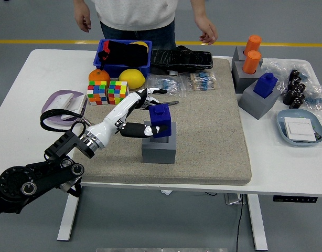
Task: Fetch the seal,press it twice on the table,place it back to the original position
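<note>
A blue seal (161, 121) is held upright just above the pocket of the grey holder block (159, 147) on the tan mat. My left hand (148, 113) is at the seal's left side, thumb low against it and fingers curled over its top, still grasping it. The left arm (106, 126) comes in from the lower left. My right arm is out of sight.
A person stands at the far side, both hands (205, 31) hanging off the table. Cubes (108, 92), fruit (131, 78), a blue bin (122, 55) and a purple tray (64, 104) sit far left. Grey holders with blue (265, 85) and orange seals (251, 54) and a blue dish (300, 127) stand right.
</note>
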{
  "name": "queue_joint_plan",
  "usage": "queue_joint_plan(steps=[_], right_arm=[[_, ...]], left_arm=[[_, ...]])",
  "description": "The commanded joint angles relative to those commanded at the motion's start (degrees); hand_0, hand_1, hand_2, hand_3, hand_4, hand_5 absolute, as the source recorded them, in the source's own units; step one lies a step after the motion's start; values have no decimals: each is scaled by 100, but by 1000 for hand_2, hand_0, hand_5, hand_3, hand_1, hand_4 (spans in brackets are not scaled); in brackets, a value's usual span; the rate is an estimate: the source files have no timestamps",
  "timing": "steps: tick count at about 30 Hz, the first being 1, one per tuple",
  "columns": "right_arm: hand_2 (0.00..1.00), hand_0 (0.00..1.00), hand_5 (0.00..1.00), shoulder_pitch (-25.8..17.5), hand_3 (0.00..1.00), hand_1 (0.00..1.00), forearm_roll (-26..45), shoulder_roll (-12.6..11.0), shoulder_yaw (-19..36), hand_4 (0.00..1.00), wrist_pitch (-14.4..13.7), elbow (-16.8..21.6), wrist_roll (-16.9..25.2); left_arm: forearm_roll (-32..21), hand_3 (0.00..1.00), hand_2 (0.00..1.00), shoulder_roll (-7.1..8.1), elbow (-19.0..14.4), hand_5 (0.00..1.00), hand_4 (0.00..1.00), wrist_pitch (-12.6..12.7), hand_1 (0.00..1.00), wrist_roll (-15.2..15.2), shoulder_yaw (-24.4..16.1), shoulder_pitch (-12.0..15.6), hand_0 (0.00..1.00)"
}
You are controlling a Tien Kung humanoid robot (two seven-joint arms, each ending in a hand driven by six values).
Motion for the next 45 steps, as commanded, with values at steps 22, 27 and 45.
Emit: queue_joint_plan(steps=[22, 27, 45], right_arm=[[658, 783, 438, 13, 616, 682, 25, 7, -8, 783, 3, 0, 11], [658, 784, 437, 18, 616, 681, 30, 14, -13, 783, 5, 0, 14], [658, 784, 438, 30, 616, 681, 32, 12, -15, 783, 1, 0, 27]], left_arm=[[-475, 831, 438, -135, 534, 2, 663, -270, 410, -134, 477, -378, 509], [-496, 830, 436, -173, 633, 2, 662, -256, 409, -147, 507, -419, 515], [-493, 825, 436, -248, 837, 2, 672, -243, 411, -205, 678, -485, 520]])
